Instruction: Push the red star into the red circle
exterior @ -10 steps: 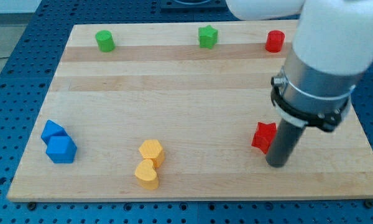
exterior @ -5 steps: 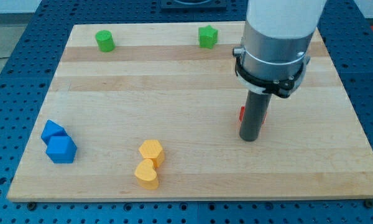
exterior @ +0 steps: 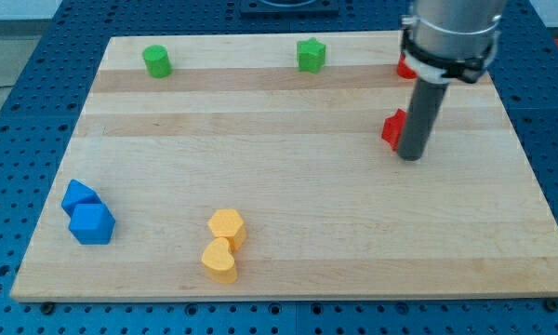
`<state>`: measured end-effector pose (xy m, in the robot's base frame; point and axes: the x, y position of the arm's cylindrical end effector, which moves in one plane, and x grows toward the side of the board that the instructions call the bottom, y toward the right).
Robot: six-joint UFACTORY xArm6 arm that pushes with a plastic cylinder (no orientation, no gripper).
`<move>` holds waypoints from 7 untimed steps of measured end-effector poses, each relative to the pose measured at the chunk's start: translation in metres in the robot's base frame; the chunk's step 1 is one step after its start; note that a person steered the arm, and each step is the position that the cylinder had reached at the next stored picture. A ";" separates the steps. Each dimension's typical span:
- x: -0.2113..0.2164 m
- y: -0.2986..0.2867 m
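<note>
**Star just short of the circle**

Blocks run across the tabletop point(exterior: 288, 186) from the view's left: two blue blocks point(exterior: 86, 213) touching near the bottom left corner, a green cylinder point(exterior: 156, 61) at the top left, two yellow blocks point(exterior: 224, 244) touching low in the middle, and a green star point(exterior: 310, 55) at the top centre. Further right, the red star point(exterior: 391, 129) sits pressed against the left side of my rod, partly hidden behind it. My tip point(exterior: 410, 156) rests just below and to the right of the star. The arm carries no hand, so nothing is grasped. The red circle point(exterior: 405, 67) peeks out at the top right, partly behind the arm, lying above the star and slightly to its right. I judge the coming push must run towards the view's top.
</note>
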<state>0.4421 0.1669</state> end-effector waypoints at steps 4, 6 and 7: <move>-0.009 -0.071; -0.074 -0.004; -0.104 -0.003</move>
<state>0.3380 0.1640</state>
